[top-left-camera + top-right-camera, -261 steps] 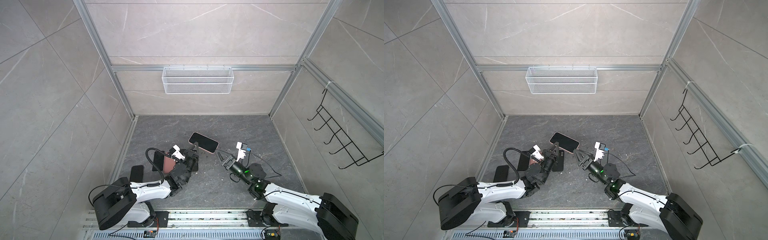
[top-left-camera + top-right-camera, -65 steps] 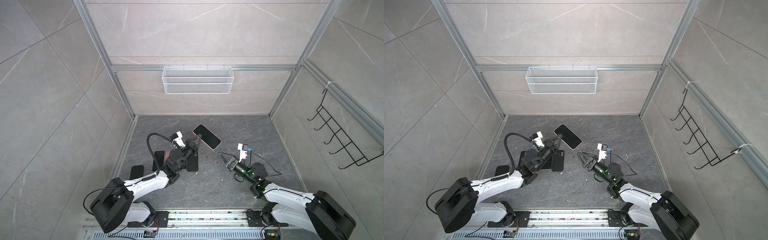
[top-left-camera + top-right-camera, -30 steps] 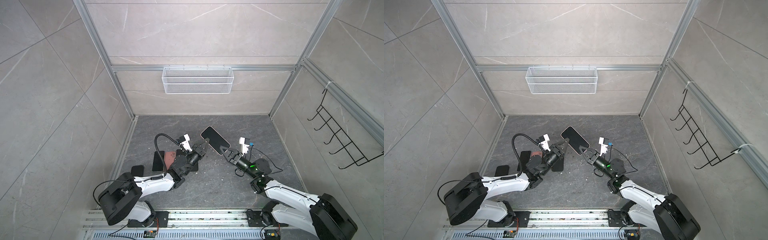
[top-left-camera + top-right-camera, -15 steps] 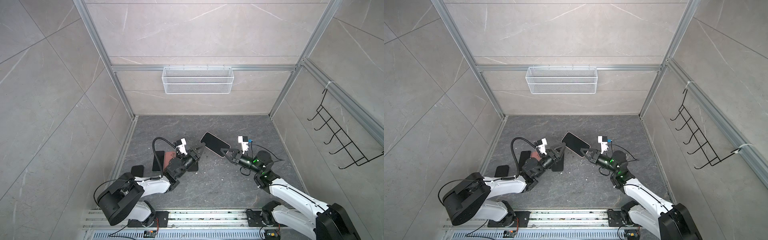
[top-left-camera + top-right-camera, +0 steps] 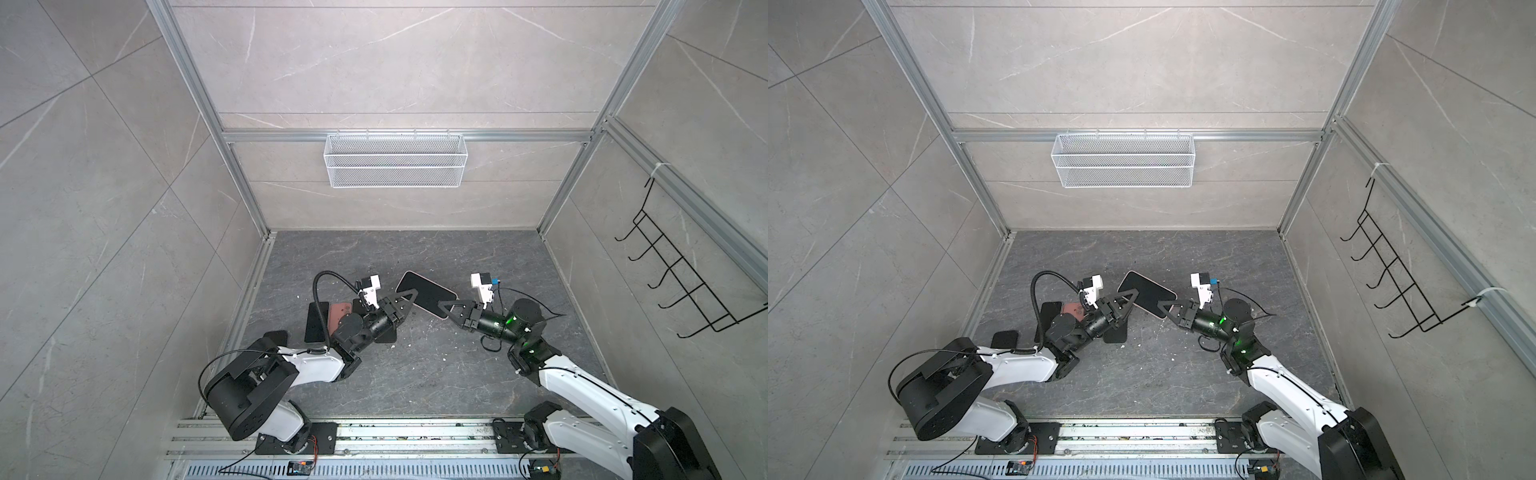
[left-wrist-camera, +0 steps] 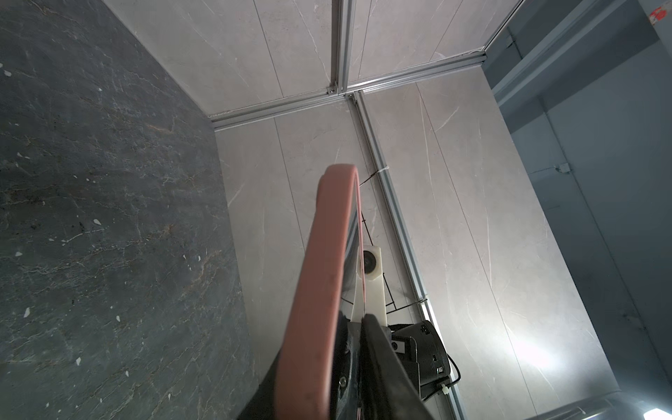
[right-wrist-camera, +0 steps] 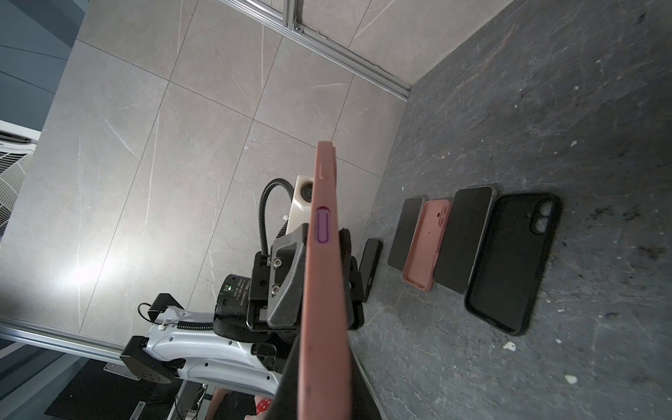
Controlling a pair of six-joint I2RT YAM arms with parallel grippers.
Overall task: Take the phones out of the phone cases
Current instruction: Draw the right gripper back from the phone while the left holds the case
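The phone (image 5: 426,294), its dark screen facing up, sits in a salmon-pink phone case (image 7: 323,291) with a thin rim and a purple side button. Both are held off the floor, one end pinched by the left gripper (image 5: 408,296) and the other by the right gripper (image 5: 444,306).

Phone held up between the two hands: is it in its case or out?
In. The pink case wraps the edges of the phone, its dark screen showing.
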